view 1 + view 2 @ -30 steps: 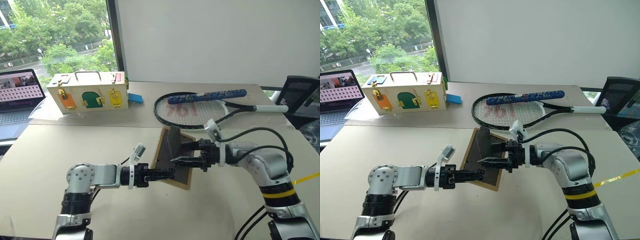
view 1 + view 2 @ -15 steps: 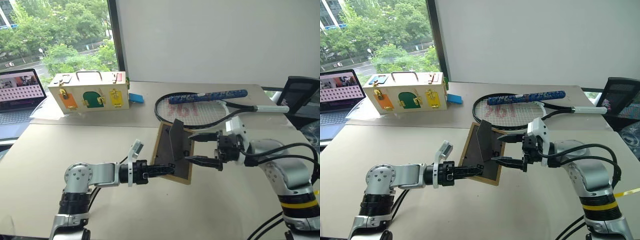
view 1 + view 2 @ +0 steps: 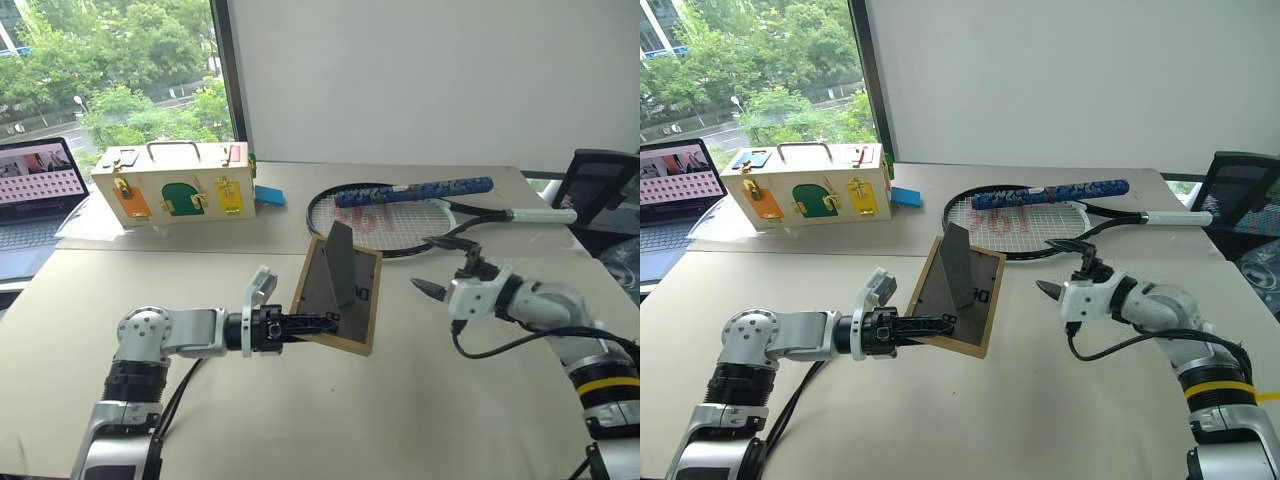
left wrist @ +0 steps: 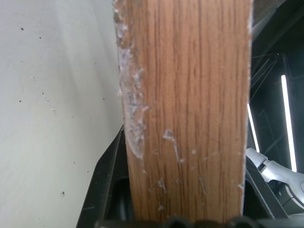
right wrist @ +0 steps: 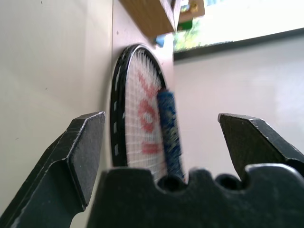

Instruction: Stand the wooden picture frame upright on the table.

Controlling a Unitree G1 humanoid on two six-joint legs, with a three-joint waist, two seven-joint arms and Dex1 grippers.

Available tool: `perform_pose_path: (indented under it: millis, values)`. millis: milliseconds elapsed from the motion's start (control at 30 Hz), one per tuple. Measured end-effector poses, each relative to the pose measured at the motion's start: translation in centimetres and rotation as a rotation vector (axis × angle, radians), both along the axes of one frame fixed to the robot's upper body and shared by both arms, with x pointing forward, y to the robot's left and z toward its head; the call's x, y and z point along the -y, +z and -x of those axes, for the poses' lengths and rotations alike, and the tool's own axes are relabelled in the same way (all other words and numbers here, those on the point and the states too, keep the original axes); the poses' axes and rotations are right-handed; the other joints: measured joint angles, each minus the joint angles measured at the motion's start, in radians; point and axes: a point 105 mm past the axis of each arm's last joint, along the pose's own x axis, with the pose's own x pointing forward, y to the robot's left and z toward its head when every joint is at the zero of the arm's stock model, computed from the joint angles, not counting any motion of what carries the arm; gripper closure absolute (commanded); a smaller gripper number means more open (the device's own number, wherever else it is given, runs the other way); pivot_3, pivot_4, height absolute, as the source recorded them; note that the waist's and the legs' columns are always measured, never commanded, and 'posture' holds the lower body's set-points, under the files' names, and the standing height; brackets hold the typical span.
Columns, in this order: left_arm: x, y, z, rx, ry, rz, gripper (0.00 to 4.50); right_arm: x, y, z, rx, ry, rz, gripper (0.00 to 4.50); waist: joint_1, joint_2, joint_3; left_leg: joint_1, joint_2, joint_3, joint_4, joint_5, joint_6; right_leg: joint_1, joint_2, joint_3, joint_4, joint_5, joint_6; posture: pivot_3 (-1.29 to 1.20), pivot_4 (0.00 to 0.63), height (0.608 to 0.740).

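The wooden picture frame (image 3: pixel 340 292) hangs tilted over the middle of the table (image 3: pixel 300 420), dark grey back toward me. Its fold-out stand (image 3: pixel 338 262) sticks out from the back. My left gripper (image 3: pixel 322 322) reaches in from the left and is shut on the frame's lower edge. In the left wrist view the light-wood edge (image 4: pixel 185 109) fills the space between the black fingers (image 4: pixel 107 185). My right gripper (image 3: pixel 428 265) is open and holds nothing, a short way right of the frame. Whether the frame's bottom edge touches the table I cannot tell.
A racket (image 3: pixel 400 215) with a blue patterned stick across it lies just behind the frame and the right gripper. A wooden latch box (image 3: pixel 180 185) with coloured doors, a small blue object (image 3: pixel 269 195) and a laptop (image 3: pixel 35 190) sit at the far left. A dark chair (image 3: pixel 600 185) stands at the right edge.
My right gripper has drawn away from the stand to the right and rolled over. The frame now stands steeper, with the left gripper still shut on its edge.
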Motion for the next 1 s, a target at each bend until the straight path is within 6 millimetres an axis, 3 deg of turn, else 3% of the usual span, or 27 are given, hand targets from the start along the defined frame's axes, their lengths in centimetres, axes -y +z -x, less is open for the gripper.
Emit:
perform_pose_path:
  millis: [267,400,533,733,900,1000]
  values:
    - [0.7,0.1,0.7,-0.008,-0.061,0.024,3.3,-3.2,-2.4,1.3,0.22,0.162,0.153,0.08,0.008,0.0,0.0,0.001,0.0,0.0,-0.001,0.002,-0.001,0.0,0.0,0.0,0.001,0.0,-0.001,0.0,0.15,0.74]
    - [0.9,-0.1,0.9,-0.015,-0.073,0.016,3.3,-3.7,-1.7,1.0,0.341,0.189,0.158,0.08,0.01,0.0,0.0,0.001,-0.001,0.0,-0.001,0.002,0.0,0.0,-0.001,0.0,0.001,0.0,-0.001,0.0,0.15,0.74]
    - [0.8,0.0,0.8,-0.009,-0.071,0.018,3.3,-3.2,-0.7,0.7,0.43,0.191,0.154,1.03,0.02,0.0,0.0,0.002,-0.001,0.0,-0.001,0.002,0.0,0.001,-0.001,0.0,0.001,0.0,-0.001,0.0,0.15,0.74]
    - [0.6,0.2,0.9,0.013,-0.073,0.008,3.3,-3.7,-1.3,1.0,0.414,0.226,0.105,3.14,0.02,0.0,0.0,0.002,-0.002,0.0,-0.001,0.003,0.001,0.002,-0.002,0.0,0.001,0.001,-0.001,0.0,0.15,0.74]
    - [0.9,0.6,0.4,0.065,-0.041,0.029,3.3,-3.5,-0.1,0.8,0.427,0.215,0.065,3.28,0.021,0.0,0.0,0.003,-0.002,0.0,-0.001,0.003,0.001,0.003,-0.003,0.0,0.001,0.001,-0.001,0.0,0.15,0.74]
    - [0.8,0.5,-0.1,0.122,-0.007,-0.004,1.92,-3.5,0.0,0.7,0.418,0.211,0.063,3.3,0.021,0.0,0.0,0.003,-0.002,0.0,-0.001,0.003,0.001,0.003,-0.003,0.0,0.001,0.001,-0.001,0.0,0.15,0.74]
